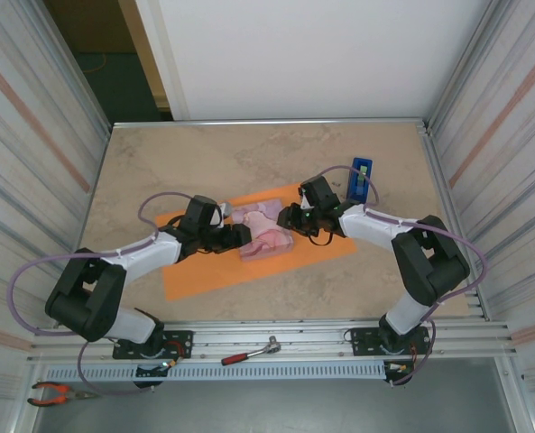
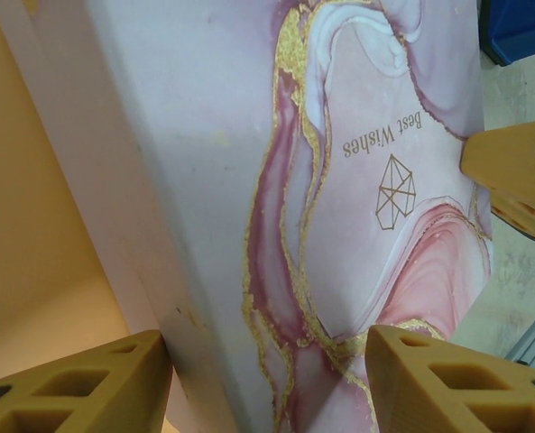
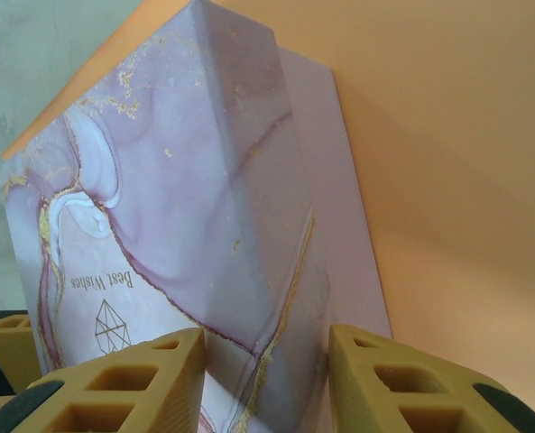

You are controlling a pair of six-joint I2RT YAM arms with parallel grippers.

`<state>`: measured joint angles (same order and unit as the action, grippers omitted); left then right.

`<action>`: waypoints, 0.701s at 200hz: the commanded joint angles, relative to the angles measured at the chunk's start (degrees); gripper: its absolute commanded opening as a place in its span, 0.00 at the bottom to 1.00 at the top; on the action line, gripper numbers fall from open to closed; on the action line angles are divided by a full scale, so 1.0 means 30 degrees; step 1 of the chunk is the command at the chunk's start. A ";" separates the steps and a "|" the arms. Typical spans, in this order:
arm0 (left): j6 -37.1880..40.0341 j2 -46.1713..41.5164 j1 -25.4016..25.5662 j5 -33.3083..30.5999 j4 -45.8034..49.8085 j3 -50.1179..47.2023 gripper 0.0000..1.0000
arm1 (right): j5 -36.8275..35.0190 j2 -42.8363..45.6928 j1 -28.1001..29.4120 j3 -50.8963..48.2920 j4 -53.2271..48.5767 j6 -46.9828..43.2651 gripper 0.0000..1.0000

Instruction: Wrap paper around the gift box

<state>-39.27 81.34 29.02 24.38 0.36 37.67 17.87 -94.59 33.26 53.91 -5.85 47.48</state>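
Observation:
The gift box [image 1: 265, 234] is a low block printed in pink and lilac marble with gold veins and the words "Best Wishes". It sits on the orange paper [image 1: 213, 271] in the middle of the table. My left gripper [image 1: 242, 236] is at its left end, and in the left wrist view the box [image 2: 339, 135] fills the gap between the tan fingers of that gripper [image 2: 267, 347], which are still part open. My right gripper [image 1: 290, 219] is at the right end, with this gripper [image 3: 267, 347] part open across a corner edge of the box [image 3: 186, 180]. Orange paper [image 3: 447, 135] lies behind.
A blue tape dispenser [image 1: 360, 179] stands just beyond the right arm near the paper's far right corner. A red-handled ratchet [image 1: 249, 352] lies on the front rail and pliers [image 1: 55, 392] at the near left. Ribbed walls close in both sides.

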 commanded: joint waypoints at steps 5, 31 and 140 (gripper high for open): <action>0.0178 -0.0021 0.0377 0.0823 -0.0988 -0.0063 0.59 | 0.0977 -0.0304 0.0193 -0.0030 0.0284 -0.0101 0.47; 0.0366 -0.0352 0.0114 0.0516 -0.0634 -0.0092 0.63 | 0.0674 0.0692 -0.0341 -0.0378 -0.0215 -0.0244 0.65; -0.0195 -0.2213 -0.4455 -0.1528 0.0404 -0.1898 0.76 | -0.2095 0.7655 -0.7079 -0.5624 -0.5009 -0.2354 0.67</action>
<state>-38.92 73.84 17.96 21.54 1.43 34.17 14.63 -75.48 14.74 39.22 -15.59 43.16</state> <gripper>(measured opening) 0.760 0.673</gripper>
